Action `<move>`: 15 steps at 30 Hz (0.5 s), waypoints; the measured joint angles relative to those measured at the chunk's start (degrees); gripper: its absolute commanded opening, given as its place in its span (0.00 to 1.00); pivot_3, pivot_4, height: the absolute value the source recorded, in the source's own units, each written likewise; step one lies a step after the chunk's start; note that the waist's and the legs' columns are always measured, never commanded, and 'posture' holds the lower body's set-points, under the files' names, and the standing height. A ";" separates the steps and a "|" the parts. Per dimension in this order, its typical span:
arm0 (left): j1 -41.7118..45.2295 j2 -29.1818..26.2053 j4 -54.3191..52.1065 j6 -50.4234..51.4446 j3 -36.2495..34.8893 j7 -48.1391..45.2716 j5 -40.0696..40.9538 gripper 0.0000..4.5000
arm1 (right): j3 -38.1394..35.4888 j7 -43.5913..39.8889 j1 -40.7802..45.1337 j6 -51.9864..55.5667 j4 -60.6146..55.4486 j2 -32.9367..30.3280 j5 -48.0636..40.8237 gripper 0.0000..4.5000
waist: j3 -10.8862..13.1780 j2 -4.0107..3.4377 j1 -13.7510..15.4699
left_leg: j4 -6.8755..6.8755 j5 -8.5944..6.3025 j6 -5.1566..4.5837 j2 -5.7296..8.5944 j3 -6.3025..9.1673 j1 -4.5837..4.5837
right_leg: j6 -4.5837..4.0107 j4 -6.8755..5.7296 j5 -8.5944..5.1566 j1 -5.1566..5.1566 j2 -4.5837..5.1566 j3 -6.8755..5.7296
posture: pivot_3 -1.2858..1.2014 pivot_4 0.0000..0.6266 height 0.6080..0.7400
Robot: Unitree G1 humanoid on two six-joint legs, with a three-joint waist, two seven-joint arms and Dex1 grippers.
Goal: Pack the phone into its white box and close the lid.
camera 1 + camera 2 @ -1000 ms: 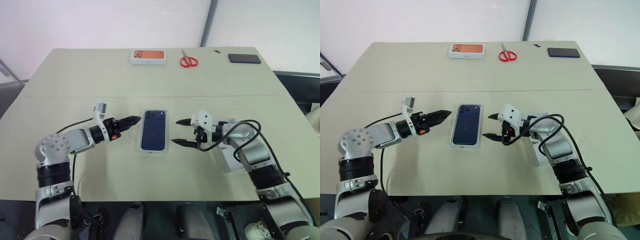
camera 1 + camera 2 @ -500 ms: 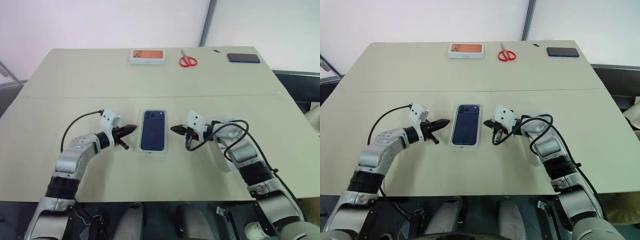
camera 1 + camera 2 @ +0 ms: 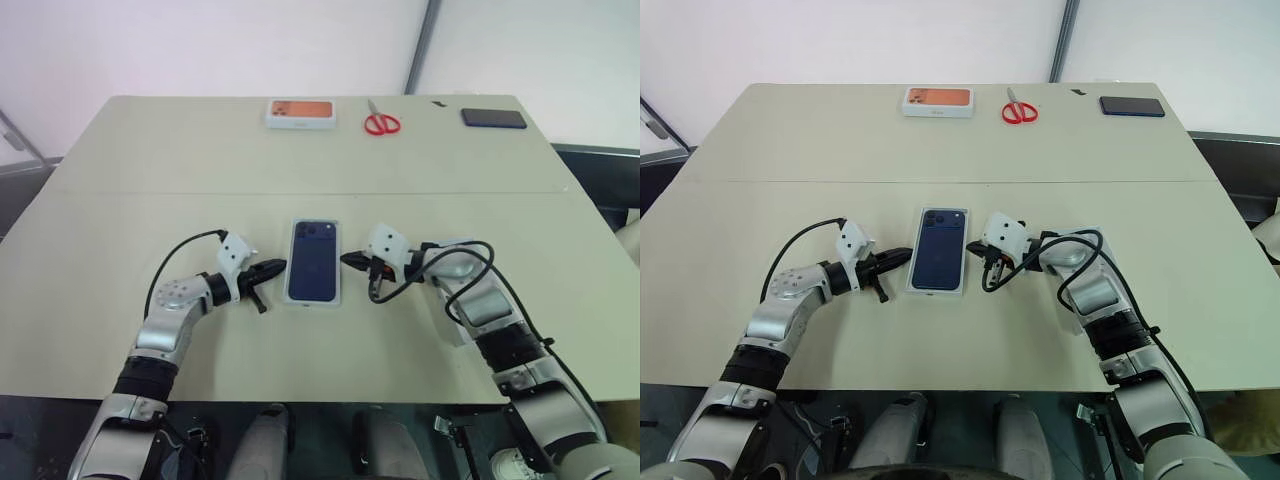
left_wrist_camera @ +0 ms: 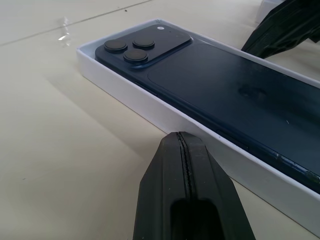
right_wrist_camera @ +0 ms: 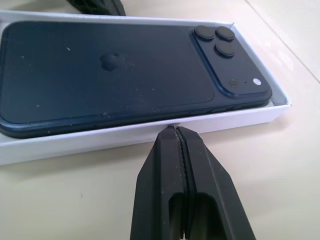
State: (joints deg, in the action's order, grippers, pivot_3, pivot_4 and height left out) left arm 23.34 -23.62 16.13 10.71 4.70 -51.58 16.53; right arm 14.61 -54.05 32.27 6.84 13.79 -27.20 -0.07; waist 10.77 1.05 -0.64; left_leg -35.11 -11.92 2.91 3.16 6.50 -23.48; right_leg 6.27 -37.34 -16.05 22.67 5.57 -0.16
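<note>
Both pincers are being held clenched, with nothing between their fingers: the left pincer (image 3: 272, 267) is being pointed at the long side of the white box (image 3: 296, 298) from about nine o'clock, and the right pincer (image 3: 352, 259) is being pointed at the opposite long side from about three o'clock, each tip lying just beside the cardboard wall. Whether either tip is actually touching the wall cannot be told. The phone (image 3: 313, 258) is being carried back-up inside the white box, its camera cluster at the twelve o'clock end, near the middle of the surface (image 3: 150, 170). The lid is not being made out with any certainty, so the closing step is judged as not yet done. Risk is being created mainly by the two closed tips: if the tray is being squeezed unevenly, it is likely to be skewed or slid across the surface, and a thin wall could be dented. At twelve o'clock, well apart, a white box with an orange picture (image 3: 299, 112), red scissors (image 3: 380, 122) and a black phone (image 3: 493, 118) are lying; the orange-pictured box could be mistaken for the lid.
</note>
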 measured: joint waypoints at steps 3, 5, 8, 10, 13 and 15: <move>0.50 0.51 -1.19 3.45 0.19 -1.03 0.37 0.00 | -0.42 -0.87 -0.56 0.28 -0.34 -1.24 -0.18 0.00 | 0.00 0.00 -0.06 | 0.00 0.00 0.00 0.00 0.00 0.00 | 0.00 0.00 0.00 0.00 0.00 0.00 | 0.52 0.24 1.00; 0.79 0.82 -1.82 4.97 0.74 -1.74 0.37 0.00 | -0.87 -1.58 -1.33 0.62 -1.40 -2.43 -0.36 0.00 | 0.00 0.00 -0.06 | 0.01 0.00 0.00 0.00 0.00 0.00 | 0.01 0.00 0.00 0.00 0.00 -0.01 | 0.52 0.24 1.00; 2.27 1.62 -1.96 7.16 1.30 -3.07 0.37 0.00 | -1.97 -2.68 -3.00 0.79 -2.63 -4.12 -0.86 0.00 | 0.00 0.01 -0.03 | -0.02 0.00 0.00 0.00 -0.03 0.00 | 0.01 0.01 0.00 -0.04 0.00 -0.05 | 0.52 0.24 1.00; 3.57 2.67 -1.96 8.16 1.31 -3.43 0.43 0.00 | -2.05 -3.51 -4.67 0.99 -3.59 -5.38 -1.00 0.00 | 0.01 0.01 -0.01 | -0.01 0.00 0.00 0.00 -0.02 0.00 | 0.01 0.01 0.00 -0.04 0.00 -0.06 | 0.52 0.24 1.00; 4.95 3.82 -1.91 8.41 1.69 -3.93 0.28 0.00 | -2.81 -4.25 -6.53 1.90 -5.61 -6.25 -1.77 0.00 | 0.01 0.01 -0.17 | -0.01 0.00 0.00 -0.01 -0.01 0.00 | 0.01 0.00 0.00 -0.04 -0.01 -0.06 | 0.52 0.24 1.00; 6.21 5.06 -0.48 8.03 2.37 -4.31 -0.10 0.00 | -3.50 -4.48 -7.24 2.52 -6.22 -7.29 -2.40 0.00 | 0.01 0.01 -0.11 | -0.02 0.00 0.00 -0.01 -0.02 0.00 | 0.01 0.00 0.00 -0.05 -0.01 -0.06 | 0.52 0.24 1.00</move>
State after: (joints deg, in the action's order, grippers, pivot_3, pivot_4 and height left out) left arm 29.54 -18.56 15.65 18.74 7.06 -55.88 16.43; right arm 11.10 -58.52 25.03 9.36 7.57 -34.49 -2.47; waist 10.78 1.06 -0.74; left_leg -35.13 -11.92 2.91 3.15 6.48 -23.48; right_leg 6.28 -37.34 -16.05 22.62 5.56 -0.22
